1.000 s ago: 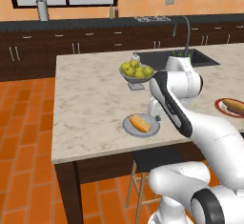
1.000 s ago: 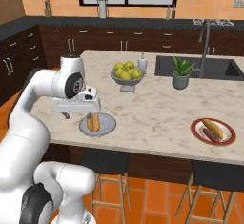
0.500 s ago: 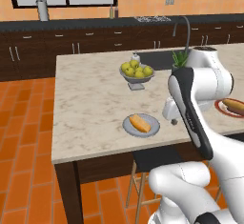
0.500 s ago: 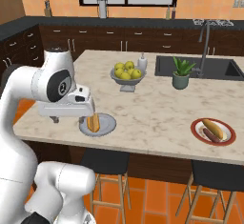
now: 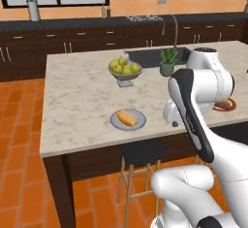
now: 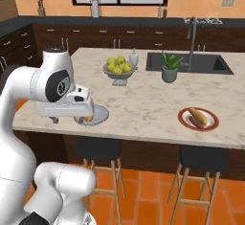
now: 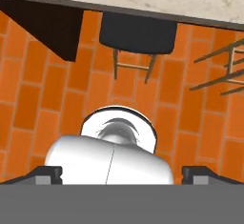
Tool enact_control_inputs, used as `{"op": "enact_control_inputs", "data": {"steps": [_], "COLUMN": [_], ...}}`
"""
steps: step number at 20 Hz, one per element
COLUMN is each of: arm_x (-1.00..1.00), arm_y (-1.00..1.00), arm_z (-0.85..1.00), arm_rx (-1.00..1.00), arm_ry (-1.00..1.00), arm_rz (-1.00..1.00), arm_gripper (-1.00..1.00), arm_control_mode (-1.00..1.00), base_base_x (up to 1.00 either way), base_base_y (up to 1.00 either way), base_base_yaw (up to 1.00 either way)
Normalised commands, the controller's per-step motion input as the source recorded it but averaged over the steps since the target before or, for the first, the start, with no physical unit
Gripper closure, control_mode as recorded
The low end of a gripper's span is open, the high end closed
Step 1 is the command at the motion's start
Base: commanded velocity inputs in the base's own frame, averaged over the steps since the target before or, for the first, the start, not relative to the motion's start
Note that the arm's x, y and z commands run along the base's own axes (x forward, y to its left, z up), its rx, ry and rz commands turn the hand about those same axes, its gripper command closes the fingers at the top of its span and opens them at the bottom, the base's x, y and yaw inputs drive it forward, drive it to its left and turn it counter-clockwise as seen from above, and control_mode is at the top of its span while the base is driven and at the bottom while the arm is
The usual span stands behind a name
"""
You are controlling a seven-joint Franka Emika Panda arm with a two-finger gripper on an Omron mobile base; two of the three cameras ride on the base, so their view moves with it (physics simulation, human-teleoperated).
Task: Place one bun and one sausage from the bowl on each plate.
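Left base view had the white arm folded back hard over its own base, elbow high, forearm angling down past the front edge of the marble desk [image 5: 77, 105]. The claw [image 5: 175, 123] hung low by that edge, pointing at the floor, off the desk and to the right of the grey-blue plate [image 5: 128, 120]. One yellow-orange bun [image 5: 126, 117] lay on that plate with no sausage beside it.

From the hand view, the two dark fingertips [image 7: 47, 174] stood far apart at the lower corners, nothing between them, looking straight down at orange floor tiles and a dark stool [image 7: 137, 33] tucked under the desk edge. A sliver of the grey-blue plate showed at the very top.

Over in the right base view, the wrist block sat right in front of the grey-blue plate, covering the left part of it. Well apart to the right, the white plate with the red-brown rim [image 6: 198, 119] carried a second bun [image 6: 197, 115] and a dark sausage [image 6: 195, 121] lying side by side. Behind them stood the footed fruit bowl [image 6: 118, 70] and a potted plant [image 6: 169, 67] beside the sink [image 6: 191, 62].
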Motion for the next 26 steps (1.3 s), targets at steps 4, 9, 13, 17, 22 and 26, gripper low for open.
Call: {"op": "enact_control_inputs", "data": {"steps": [4, 9, 13, 17, 22, 26], "arm_x": [0.00, 0.00, 0.00, 0.00, 0.00, 0.00], "arm_y": [0.00, 0.00, 0.00, 0.00, 0.00, 0.00], "arm_z": [0.00, 0.00, 0.00, 0.00, 0.00, 0.00], "arm_rx": [0.00, 0.00, 0.00, 0.00, 0.00, 0.00], "arm_ry": [0.00, 0.00, 0.00, 0.00, 0.00, 0.00], "arm_rz": [0.00, 0.00, 0.00, 0.00, 0.00, 0.00], "arm_gripper": [-1.00, -1.00, -1.00, -1.00, -1.00, -1.00], "arm_control_mode": [1.00, 1.00, 1.00, 1.00, 1.00, 1.00], "base_base_x": [-0.71, -0.19, -0.05, -0.01, 0.00, 0.00], "base_base_y": [-0.98, -1.00, -1.00, -1.00, -1.00, -1.00], "base_base_yaw": [-0.26, -0.19, -0.14, -0.12, -0.11, -0.07]}}
